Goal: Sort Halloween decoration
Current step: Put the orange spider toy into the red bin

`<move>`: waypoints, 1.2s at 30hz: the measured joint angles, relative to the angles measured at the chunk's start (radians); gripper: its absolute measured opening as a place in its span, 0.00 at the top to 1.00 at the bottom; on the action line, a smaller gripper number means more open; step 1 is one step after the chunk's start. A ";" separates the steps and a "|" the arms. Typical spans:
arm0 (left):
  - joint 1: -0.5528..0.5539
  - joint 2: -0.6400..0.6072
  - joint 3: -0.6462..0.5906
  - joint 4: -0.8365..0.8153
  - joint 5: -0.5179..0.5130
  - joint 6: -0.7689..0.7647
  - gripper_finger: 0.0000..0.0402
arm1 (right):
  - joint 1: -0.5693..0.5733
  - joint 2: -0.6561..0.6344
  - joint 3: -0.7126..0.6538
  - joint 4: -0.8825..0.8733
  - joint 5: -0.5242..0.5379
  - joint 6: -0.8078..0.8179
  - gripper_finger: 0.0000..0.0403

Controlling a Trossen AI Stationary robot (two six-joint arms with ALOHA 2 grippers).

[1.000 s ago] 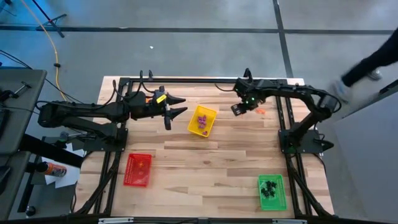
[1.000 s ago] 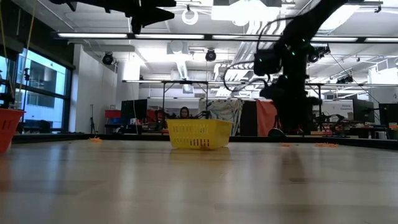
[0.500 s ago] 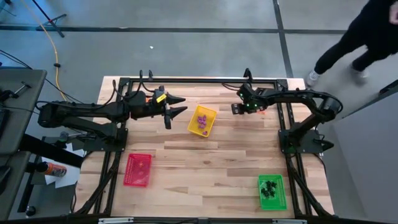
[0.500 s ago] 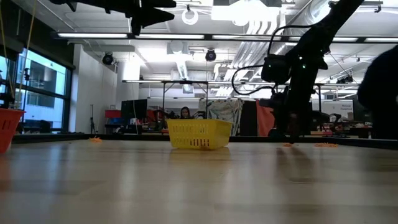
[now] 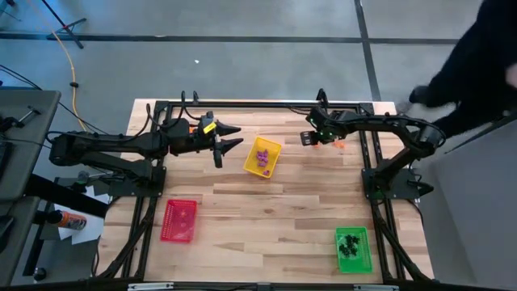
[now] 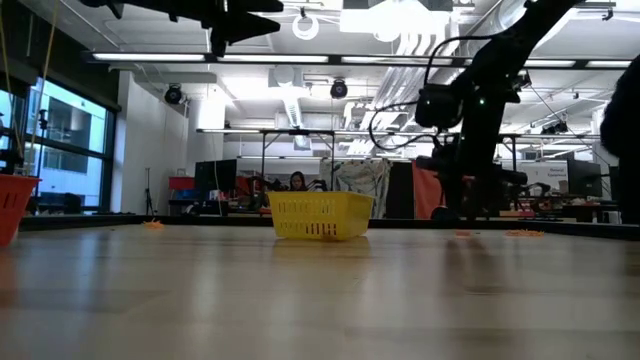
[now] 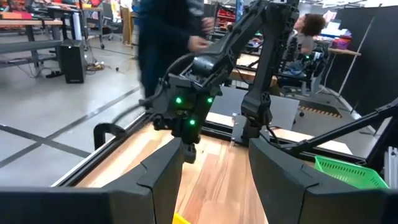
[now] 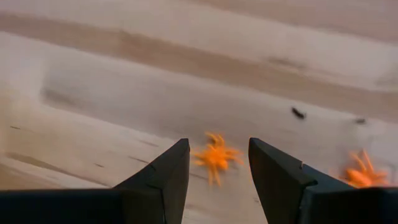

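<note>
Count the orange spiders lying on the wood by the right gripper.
2. One orange spider lies on the table between the right gripper's open fingers; another orange spider lies off to one side. More may sit outside this wrist view.

No text, label, brand, number or sign can be read in any view.

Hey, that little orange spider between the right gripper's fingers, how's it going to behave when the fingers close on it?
The orange spider looks tiny and thin-legged, so it is probably very light and may skid on the smooth table. It lies flat, so rolling seems unlikely. Its splayed legs may flex or slip from the right gripper, whose fingers stand open around it.
</note>
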 joint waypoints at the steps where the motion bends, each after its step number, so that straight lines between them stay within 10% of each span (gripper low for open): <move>1: 0.000 0.000 0.000 -0.002 -0.006 0.000 0.57 | 0.000 0.009 -0.005 -0.005 0.000 0.006 0.60; 13: 0.000 0.000 0.000 -0.020 -0.014 -0.001 0.57 | 0.010 0.091 -0.011 0.033 -0.014 0.067 0.63; 24: 0.013 0.000 0.000 -0.024 -0.014 0.001 0.57 | 0.025 0.077 -0.002 0.045 -0.010 -0.019 0.97; 36: 0.145 -0.066 0.001 -0.036 0.085 -0.042 0.57 | 0.106 -0.278 0.092 0.361 -0.130 -0.356 0.98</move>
